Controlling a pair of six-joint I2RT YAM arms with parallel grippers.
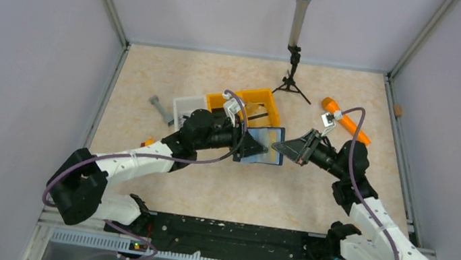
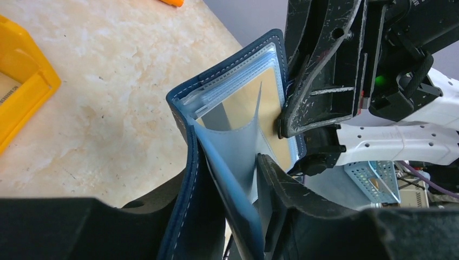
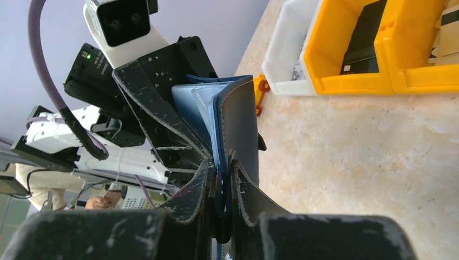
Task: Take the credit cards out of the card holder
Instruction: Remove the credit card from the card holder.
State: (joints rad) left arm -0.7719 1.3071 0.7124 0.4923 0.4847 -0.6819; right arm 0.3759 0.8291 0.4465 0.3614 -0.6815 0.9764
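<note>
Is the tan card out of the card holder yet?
No, the tan card sits tucked inside a clear pocket of the open card holder.

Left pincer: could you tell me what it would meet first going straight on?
The left pincer would probably meet the card holder, which it straddles; just beyond, the right pincer clamps it.
</note>
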